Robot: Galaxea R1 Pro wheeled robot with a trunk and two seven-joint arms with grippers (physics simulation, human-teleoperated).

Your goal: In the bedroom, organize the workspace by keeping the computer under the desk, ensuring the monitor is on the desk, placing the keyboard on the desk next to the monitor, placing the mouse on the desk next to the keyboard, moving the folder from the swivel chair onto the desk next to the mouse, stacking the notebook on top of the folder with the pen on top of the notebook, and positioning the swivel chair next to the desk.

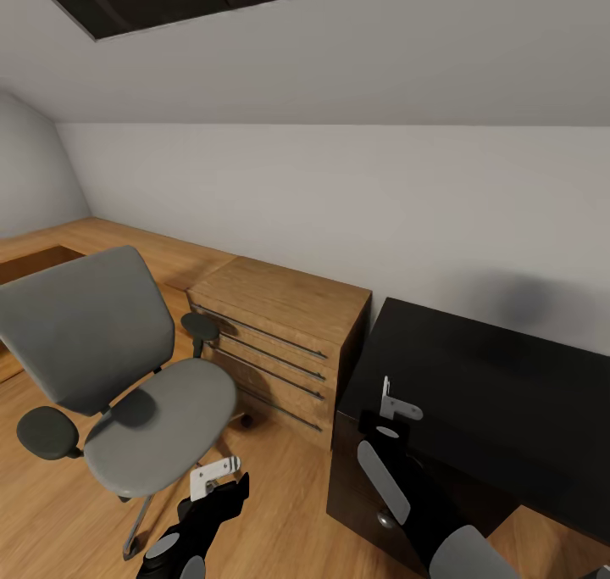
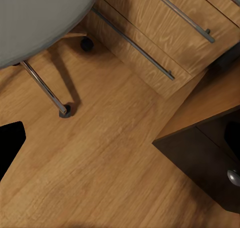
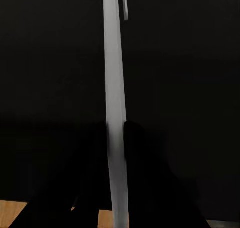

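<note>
The swivel chair (image 1: 161, 418) stands at the left on the wooden floor, and its grey seat (image 2: 40, 18) is bare. My left gripper (image 1: 216, 473) hangs low in front of the chair, over the floor; its jaws cannot be read. My right gripper (image 1: 396, 405) hovers over a glossy black top (image 1: 500, 392). I cannot tell whether that top is the desk. In the right wrist view the gripper (image 3: 116, 128) is shut on a thin white stick with a small clip, the pen (image 3: 114, 63). The folder, notebook, keyboard, mouse, monitor and computer are out of view.
A light wooden chest of drawers (image 1: 280, 342) with long metal handles stands against the wall between the chair and the black top. Dark drawers with a round knob (image 2: 233, 177) sit under the black top. One chrome chair spoke (image 2: 45, 88) ends in a caster near the chest.
</note>
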